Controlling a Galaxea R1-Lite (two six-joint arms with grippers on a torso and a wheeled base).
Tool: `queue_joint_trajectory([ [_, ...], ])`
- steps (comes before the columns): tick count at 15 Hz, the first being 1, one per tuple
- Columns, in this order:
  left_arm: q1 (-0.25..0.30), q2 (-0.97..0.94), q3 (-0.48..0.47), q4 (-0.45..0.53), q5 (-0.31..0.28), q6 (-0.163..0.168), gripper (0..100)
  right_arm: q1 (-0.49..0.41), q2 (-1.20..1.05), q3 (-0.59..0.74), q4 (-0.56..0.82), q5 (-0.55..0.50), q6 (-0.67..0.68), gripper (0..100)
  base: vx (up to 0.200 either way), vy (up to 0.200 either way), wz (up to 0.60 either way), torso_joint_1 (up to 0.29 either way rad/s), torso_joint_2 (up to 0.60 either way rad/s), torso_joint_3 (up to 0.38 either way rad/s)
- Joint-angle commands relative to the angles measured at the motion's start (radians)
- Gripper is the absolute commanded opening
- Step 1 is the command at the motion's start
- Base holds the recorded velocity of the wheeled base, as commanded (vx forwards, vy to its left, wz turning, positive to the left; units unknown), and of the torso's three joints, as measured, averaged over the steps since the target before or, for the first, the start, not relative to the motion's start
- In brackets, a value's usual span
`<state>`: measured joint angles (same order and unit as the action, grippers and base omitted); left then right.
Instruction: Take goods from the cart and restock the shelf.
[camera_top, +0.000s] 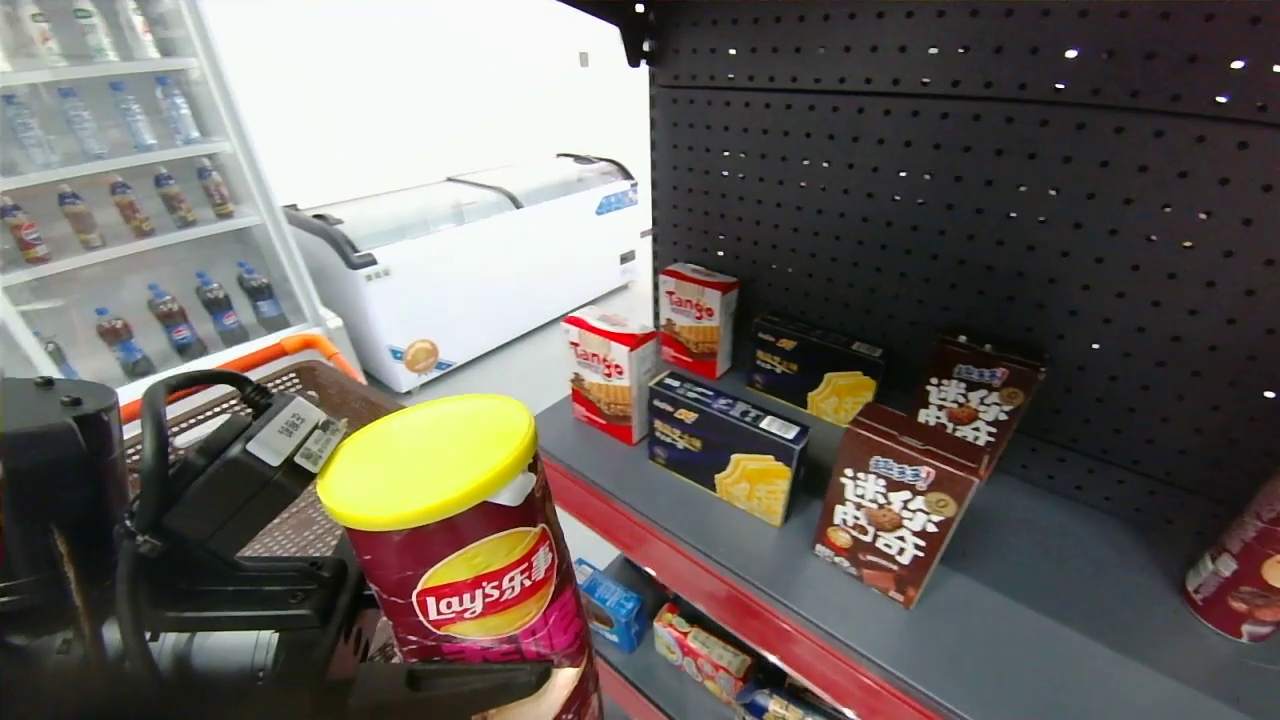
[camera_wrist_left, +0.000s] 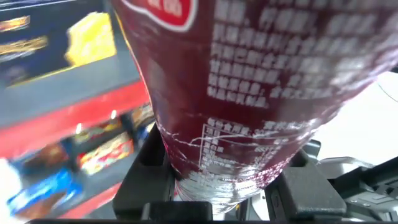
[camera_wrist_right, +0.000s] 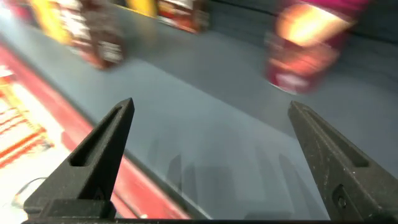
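A grey shelf (camera_top: 1010, 610) carries upright snack boxes (camera_top: 895, 505). The yellow-lidded chip can (camera_top: 455, 540) is held upright at near left, off the shelf's red edge, near the cart (camera_top: 335, 385). The left gripper (camera_wrist_left: 224, 186) has its jaws clamped on the can below its logo. The right gripper (camera_wrist_right: 214, 155) hangs over the shelf, jaws wide apart.

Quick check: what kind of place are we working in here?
Most likely a small convenience store: a pegboard-backed shelf of boxed snacks, a glass-door drinks fridge and a chest freezer nearby.
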<state>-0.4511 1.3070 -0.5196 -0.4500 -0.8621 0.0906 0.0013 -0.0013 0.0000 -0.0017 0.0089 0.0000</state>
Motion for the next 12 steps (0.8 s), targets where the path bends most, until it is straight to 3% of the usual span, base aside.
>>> queue_joint_trajectory([
  [1, 0.0, 0.001, -0.002, -0.003, -0.002, 0.0, 0, 0.0, 0.001, 0.0, -0.001, 0.0, 0.0, 100, 0.0, 0.0, -0.6, 0.017, 0.0, 0.002],
  [12, -0.001, 0.001, -0.002, -0.003, 0.0, 0.0, 0, 0.0, 0.001, 0.0, -0.001, 0.0, 0.0, 100, 0.0, 0.0, -0.6, 0.001, 0.0, 0.003],
])
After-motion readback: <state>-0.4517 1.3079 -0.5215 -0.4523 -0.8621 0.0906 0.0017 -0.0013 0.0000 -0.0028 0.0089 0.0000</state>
